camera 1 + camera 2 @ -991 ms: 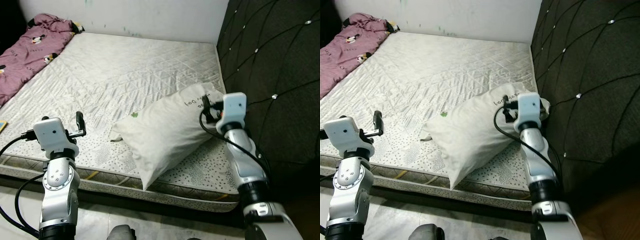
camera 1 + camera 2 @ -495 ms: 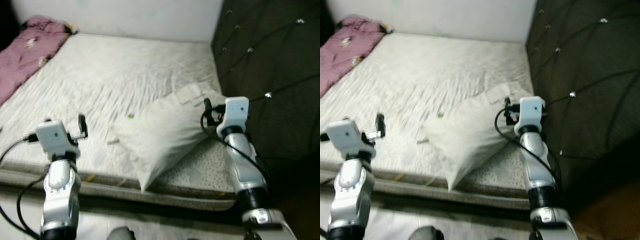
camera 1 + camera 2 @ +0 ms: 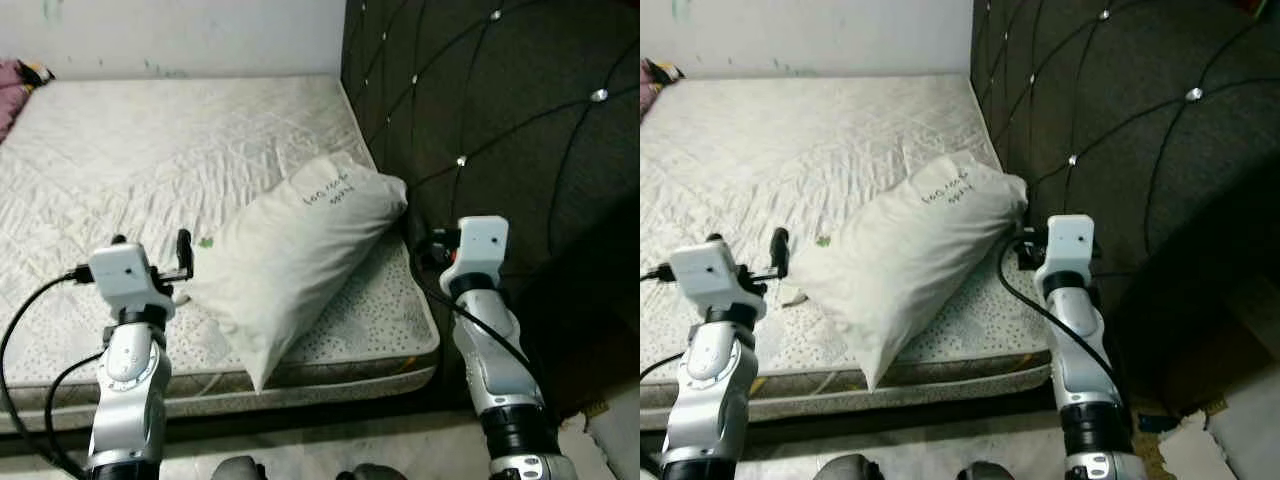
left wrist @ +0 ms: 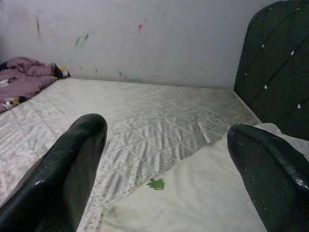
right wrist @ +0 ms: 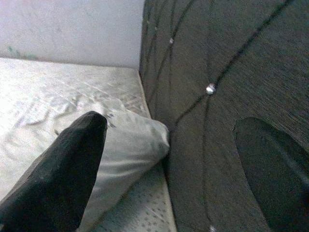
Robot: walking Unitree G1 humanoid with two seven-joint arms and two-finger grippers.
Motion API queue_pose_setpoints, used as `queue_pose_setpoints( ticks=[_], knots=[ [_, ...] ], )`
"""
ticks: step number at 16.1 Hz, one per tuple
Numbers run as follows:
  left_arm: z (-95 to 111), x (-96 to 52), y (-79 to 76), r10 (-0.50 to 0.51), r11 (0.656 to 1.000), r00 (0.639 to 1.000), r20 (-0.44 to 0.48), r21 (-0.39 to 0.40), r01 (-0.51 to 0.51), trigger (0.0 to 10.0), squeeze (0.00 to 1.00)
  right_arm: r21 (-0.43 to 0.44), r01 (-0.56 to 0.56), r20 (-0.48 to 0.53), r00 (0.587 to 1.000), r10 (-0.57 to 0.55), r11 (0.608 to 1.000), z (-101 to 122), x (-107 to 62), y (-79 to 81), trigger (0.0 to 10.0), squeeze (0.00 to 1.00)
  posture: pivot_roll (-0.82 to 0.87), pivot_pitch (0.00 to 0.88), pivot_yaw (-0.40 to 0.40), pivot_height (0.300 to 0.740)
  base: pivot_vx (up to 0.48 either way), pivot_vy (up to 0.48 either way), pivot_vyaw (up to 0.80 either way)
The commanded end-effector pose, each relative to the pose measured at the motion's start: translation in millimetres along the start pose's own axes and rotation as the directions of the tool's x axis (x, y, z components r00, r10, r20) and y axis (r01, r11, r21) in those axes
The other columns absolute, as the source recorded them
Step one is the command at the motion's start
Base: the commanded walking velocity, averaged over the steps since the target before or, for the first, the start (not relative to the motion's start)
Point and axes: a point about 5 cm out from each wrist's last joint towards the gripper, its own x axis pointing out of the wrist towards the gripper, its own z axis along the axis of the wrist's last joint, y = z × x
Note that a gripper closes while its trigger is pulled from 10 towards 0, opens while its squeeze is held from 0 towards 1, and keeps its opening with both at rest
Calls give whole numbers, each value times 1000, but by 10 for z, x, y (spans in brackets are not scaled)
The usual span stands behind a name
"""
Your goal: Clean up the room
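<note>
The pillow (image 3: 290, 250) lies slantwise on the bare mattress (image 3: 150, 160), its far corner touching the dark padded headboard (image 3: 500, 110), so it looks roughly placed at the head of the bed but not yet squared up. The left gripper (image 4: 169, 164) hovers with its fingers (image 4: 72, 159) spread open and empty, the pillow's near end just beyond them. The right gripper (image 5: 169, 159) is likewise open and empty, with the pillow's headboard corner ahead of its fingers, so straightening seems to remain.

the right end effector (image 5: 164, 159) has released the pillow (image 3: 290, 255), fingers now apart.
</note>
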Motion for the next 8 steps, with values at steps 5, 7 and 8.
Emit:
queue_pose_setpoints(
  ticks=[5,7,8],
  knots=[
    [-10,-89,7,-20,1000,1000,-16,13,20,10000,0,-6,-47,-10,999,47,999,28,-42,92,10000,0,52,0,15,740,0,0,-320],
    [-5,-99,6,-19,1000,1000,-17,14,19,10000,0,-20,-85,-5,996,85,996,43,-52,156,10000,0,55,0,13,740,0,0,0],
    [-3,-102,8,-17,1000,1000,-18,12,18,10000,0,-46,-113,13,993,114,993,75,-62,201,10000,0,55,0,10,740,0,0,0]
  ],
)
